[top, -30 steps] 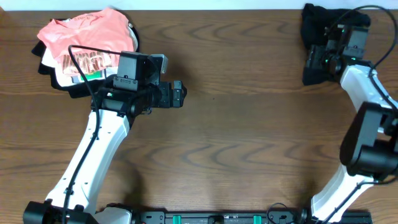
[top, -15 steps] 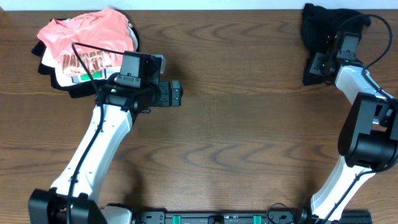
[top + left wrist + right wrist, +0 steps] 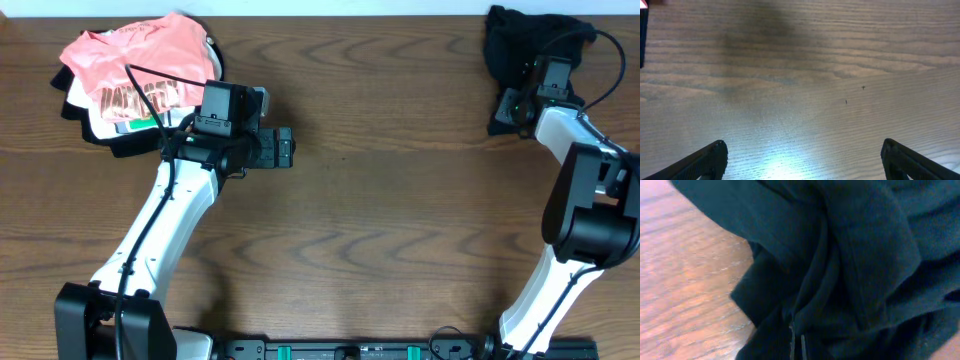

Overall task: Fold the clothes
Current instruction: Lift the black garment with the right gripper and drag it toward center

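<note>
From overhead, the black garment (image 3: 512, 40) lies bunched at the far edge of the tabletop (image 3: 400, 220). It is well apart from the salmon-pink shirt (image 3: 140, 50), clear across the wood from it. The right gripper (image 3: 510, 103) is down on the bunch's near edge, jaws pressed together. We judge the main risk to be a thin or empty pinch, so that a lift lets the limp cloth slide out. A lift could also haul the whole wad along as one lump instead of opening it. Lying so close to the far edge, the garment could be nudged off by a push that way.

The left gripper (image 3: 285, 148) hovers just beside the pink shirt, spread wide and empty. Under that shirt sit a white garment (image 3: 100, 118) and some dark cloth. A black cable (image 3: 140, 88) crosses over the shirt in this view and might snag it. Only bare wood lies between the pink shirt and the black garment.

From the left wrist, the fingers (image 3: 705, 160) stand wide over bare wood.

From the right wrist, black folds fill nearly everything. The fingertips (image 3: 791, 347) meet among them, and we cannot tell whether a fold is caught between.
</note>
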Controlling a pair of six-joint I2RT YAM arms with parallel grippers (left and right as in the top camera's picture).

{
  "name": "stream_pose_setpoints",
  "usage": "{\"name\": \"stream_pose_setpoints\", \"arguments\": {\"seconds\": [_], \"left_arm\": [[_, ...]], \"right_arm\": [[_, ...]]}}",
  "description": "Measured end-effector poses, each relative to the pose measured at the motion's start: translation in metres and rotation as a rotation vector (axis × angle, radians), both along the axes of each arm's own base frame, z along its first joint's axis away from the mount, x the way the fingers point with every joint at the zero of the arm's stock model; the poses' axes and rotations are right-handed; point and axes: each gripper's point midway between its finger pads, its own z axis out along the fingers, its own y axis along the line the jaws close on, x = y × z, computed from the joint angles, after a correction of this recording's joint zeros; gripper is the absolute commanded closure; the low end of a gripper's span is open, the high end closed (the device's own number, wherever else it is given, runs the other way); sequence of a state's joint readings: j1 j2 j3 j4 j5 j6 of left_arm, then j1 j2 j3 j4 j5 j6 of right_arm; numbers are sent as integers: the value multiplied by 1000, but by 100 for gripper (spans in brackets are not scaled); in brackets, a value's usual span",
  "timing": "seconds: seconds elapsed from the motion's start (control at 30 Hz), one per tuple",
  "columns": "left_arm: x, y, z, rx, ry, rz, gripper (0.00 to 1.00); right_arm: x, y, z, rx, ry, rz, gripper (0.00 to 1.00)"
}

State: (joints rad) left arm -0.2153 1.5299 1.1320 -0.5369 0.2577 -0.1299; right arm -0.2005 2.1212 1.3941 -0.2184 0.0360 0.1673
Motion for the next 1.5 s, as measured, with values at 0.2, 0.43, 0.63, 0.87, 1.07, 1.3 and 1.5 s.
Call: {"name": "stream_pose_setpoints", "arguments": {"seconds": [0.2,0.43,0.63,0.87,1.07,1.3,1.5], "left_arm": [[5,-1,4,-6,-26,0,2],[10,-2,16,-14,-74,2,2],[11,-2,39,-30,-145,2,2],[4,-10,58,-84,-180,-32,2],[-5,-30,63,-180,-158,-109,2],[-24,-67,69,-261,-139,-241,2],[-29,-105,86,-290,-234,-371,2]], "right_arm": [[-2,32,89,-52,-106,107,99],[-33,102,237,-117,-356,305,99],[-70,156,302,-133,-489,474,99],[-105,210,334,-110,-566,633,99],[-101,227,356,-89,-661,637,99],[-95,226,376,-44,-746,574,99],[-99,241,376,-5,-748,588,99]]}}
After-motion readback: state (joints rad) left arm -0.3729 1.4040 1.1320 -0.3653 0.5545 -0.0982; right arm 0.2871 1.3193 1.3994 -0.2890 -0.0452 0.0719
